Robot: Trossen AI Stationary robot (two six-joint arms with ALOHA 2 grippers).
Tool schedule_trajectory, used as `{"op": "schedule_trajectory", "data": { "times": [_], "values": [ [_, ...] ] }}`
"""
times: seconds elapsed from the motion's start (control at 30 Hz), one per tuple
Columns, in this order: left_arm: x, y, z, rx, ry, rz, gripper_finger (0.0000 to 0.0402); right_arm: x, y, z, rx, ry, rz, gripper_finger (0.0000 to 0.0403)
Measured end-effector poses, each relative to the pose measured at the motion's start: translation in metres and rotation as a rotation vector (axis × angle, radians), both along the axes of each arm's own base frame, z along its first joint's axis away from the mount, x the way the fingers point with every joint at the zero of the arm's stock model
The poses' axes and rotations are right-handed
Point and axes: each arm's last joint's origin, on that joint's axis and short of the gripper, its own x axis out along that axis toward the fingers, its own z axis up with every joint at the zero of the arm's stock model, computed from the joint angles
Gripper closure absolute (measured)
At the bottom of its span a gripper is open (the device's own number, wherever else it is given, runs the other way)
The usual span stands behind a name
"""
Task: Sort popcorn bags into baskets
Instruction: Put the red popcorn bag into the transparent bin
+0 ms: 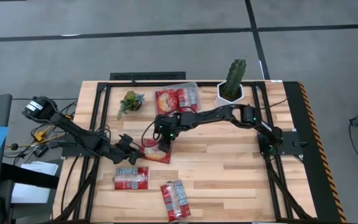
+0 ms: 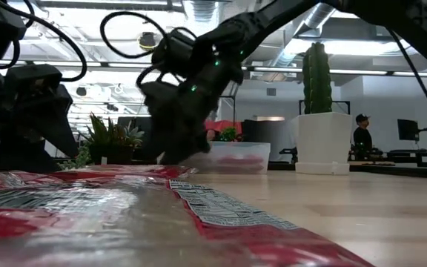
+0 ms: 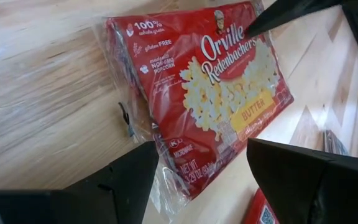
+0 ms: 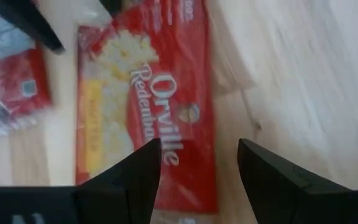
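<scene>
High view, frame centre: right pincer (image 1: 165, 144) spread over the butter popcorn bag (image 1: 156, 152) on the bench (image 1: 229, 168), left pincer (image 1: 129, 149) spread at its left edge, basket (image 1: 178, 98) above near the top; likely to collide if both close together. Wrist views: same bag (image 3: 210, 93) (image 4: 142, 118) just beyond parted fingers, ungripped, plastic wrap probably slippery.

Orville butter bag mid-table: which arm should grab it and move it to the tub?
Probably right. The right gripper hangs open directly over the butter bag, and that arm already reaches past the clear tub. The left gripper, also open, sits beside the bag, farther from the tub.
</scene>
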Motion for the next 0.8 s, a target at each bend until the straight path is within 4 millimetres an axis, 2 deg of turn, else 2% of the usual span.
{"op": "schedule_trajectory", "data": {
  "times": [0.17, 0.27, 0.4, 0.6, 0.8],
  "values": [
    [0.001, 0.0, 0.001, -0.002, -0.012, 0.003, 0.0152, -0.001, 0.012, 0.0, -0.003, 0.011, 0.044, 0.0169],
    [0.001, 0.0, 0.001, -0.002, -0.017, 0.005, 0.0152, -0.001, 0.021, 0.0, -0.004, 0.005, 0.076, 0.0184],
    [0.001, 0.0, 0.001, -0.001, -0.022, 0.011, 0.0152, -0.002, 0.031, 0.0, 0.012, 0.017, 0.106, 0.0241],
    [0.003, 0.0, 0.003, -0.01, -0.05, 0.021, 0.0152, -0.002, 0.037, 0.001, 0.027, 0.027, 0.09, 0.0378],
    [0.007, -0.003, 0.015, -0.068, -0.159, 0.012, 0.0152, -0.003, 0.029, 0.003, 0.074, 0.048, 0.0, 0.0392]
  ]
}}
